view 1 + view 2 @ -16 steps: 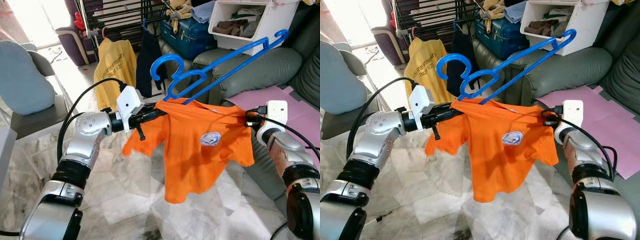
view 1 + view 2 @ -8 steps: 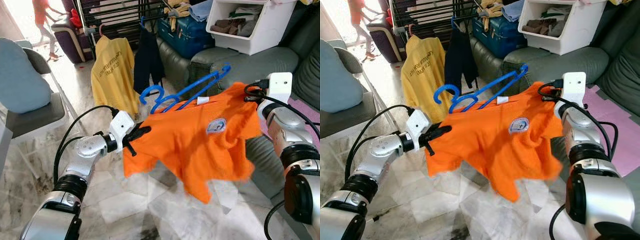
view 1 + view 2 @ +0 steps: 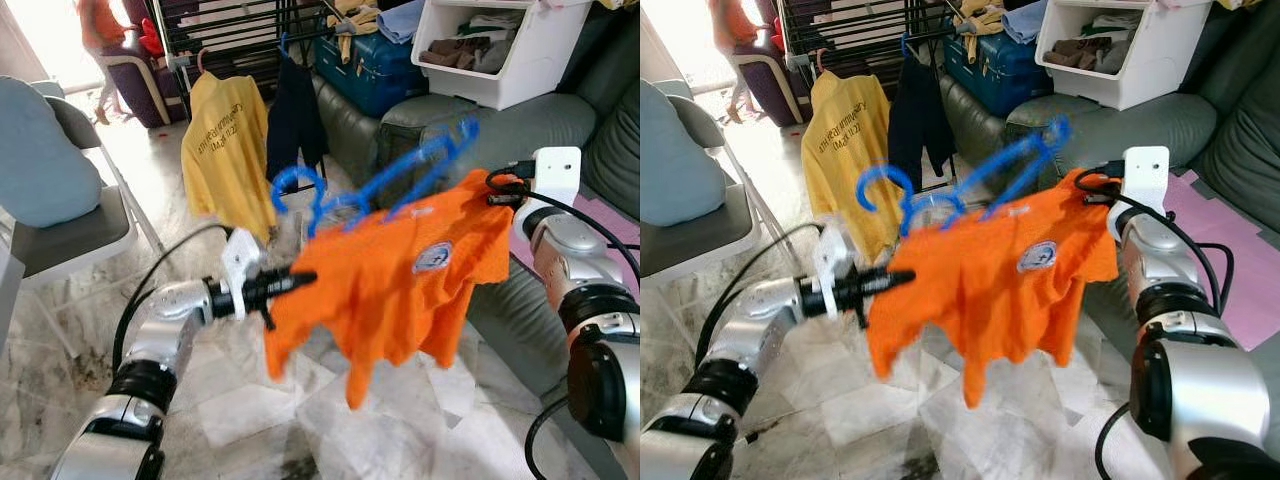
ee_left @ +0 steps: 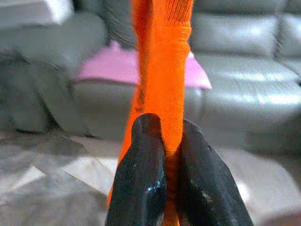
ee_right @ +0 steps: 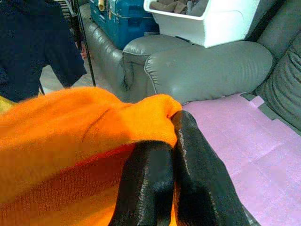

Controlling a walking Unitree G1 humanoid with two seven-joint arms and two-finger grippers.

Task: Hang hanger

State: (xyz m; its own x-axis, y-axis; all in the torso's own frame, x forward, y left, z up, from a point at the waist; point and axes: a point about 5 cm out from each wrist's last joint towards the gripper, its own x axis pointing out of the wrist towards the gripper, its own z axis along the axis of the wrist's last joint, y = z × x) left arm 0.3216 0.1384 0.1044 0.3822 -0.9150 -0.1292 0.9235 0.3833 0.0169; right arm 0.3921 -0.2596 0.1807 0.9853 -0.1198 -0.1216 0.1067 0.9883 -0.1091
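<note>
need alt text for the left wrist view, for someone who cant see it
The left gripper has its two black fingers pinched shut on a hanging strip of orange shirt. Behind it, blurred, are a grey sofa with a pink sheet on its seat and a pale tiled floor.

The two head views look forward and down from above onto a pale marble floor [image 3: 240, 400], facing a grey leather sofa [image 3: 520, 130]; they share nearly all of this scene, slightly offset sideways. The left wrist view looks close along its two black fingers [image 4: 141, 179] toward the sofa's pink cover [image 4: 103, 66]. The right wrist view, equally close, looks along its own fingers [image 5: 150, 183] toward the sofa arm and the white plastic bin [image 5: 211, 23] above it, which the head views also show.
</note>
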